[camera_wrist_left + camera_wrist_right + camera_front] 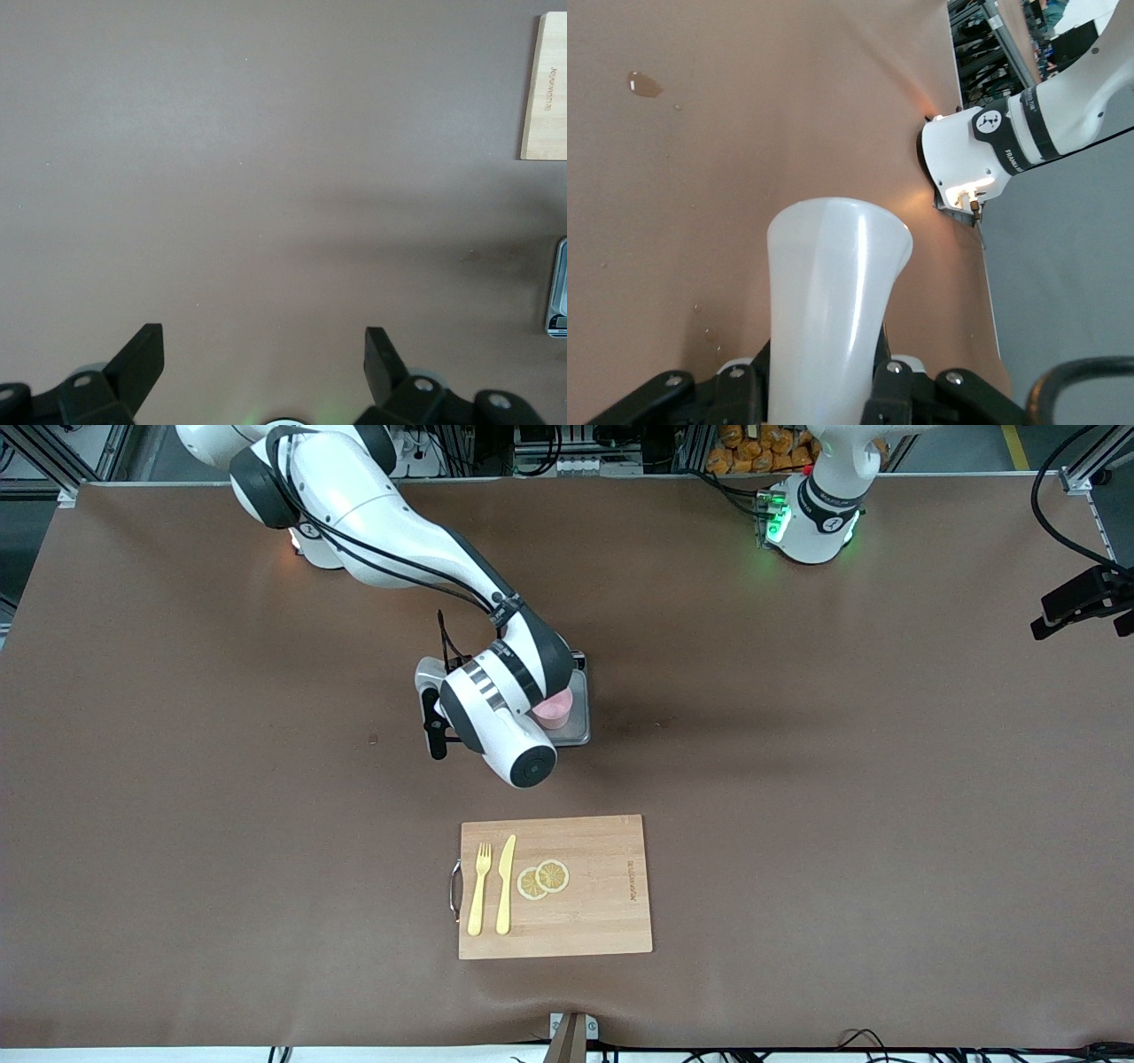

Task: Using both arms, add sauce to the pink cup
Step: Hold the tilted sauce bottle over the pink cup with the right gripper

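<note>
While the right arm is reaching out over the middle of the table [797, 708], its gripper [819, 390] is clamping a whitish sauce bottle [833, 301], fingers squeezed tight on the body. From the wrist view the bottle is showing its wide base end, so it's tipped over; I can't see the nozzle from any angle. In the front view the arm's wrist is hanging right over the pink cup [556, 710], hiding most of it, with just a slice of pink peeking out. The cup is sitting on a small grey scale [580, 722], mid-table, farther from the front camera than the cutting board [602, 895].

On that board a yellow fork [479, 888] and knife [506, 884] are lying side by side, with two lemon slices [543, 880] just beside them, overlapping a bit.

The left arm is just waiting, only its base [815, 518] and gripper showing in the front view. Its gripper [264, 359] is hovering over bare tabletop with the fingers wide apart, holding nothing; the board's edge and a corner of the scale are poking into its wrist view.
</note>
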### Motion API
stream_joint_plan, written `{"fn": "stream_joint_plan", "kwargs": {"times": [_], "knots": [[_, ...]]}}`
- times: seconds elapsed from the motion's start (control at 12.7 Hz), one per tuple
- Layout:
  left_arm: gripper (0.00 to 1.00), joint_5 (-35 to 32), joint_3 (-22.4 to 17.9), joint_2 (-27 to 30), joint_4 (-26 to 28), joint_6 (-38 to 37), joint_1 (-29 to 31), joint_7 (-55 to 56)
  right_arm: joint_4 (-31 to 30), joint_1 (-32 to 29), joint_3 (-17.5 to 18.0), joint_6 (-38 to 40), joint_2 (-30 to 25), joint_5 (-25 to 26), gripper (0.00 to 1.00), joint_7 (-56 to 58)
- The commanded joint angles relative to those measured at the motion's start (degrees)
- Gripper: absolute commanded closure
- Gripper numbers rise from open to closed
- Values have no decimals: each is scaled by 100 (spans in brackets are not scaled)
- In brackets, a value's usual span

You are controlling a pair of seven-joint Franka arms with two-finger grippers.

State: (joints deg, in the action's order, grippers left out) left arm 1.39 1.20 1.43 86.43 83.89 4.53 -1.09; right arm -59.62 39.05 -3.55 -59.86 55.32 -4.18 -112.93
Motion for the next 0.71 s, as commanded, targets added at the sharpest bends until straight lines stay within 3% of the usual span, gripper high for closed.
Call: {"fn": "stream_joint_plan", "kwargs": {"times": [0.0, 0.63], "knots": [[0, 247, -58, 148, 102, 5, -13, -49, 328, 94, -94, 273, 128, 102, 74, -71], [0, 256, -67, 156, 102, 5, 5, -85, 530, 103, -67, 326, 128, 84, 75, -80]]}}
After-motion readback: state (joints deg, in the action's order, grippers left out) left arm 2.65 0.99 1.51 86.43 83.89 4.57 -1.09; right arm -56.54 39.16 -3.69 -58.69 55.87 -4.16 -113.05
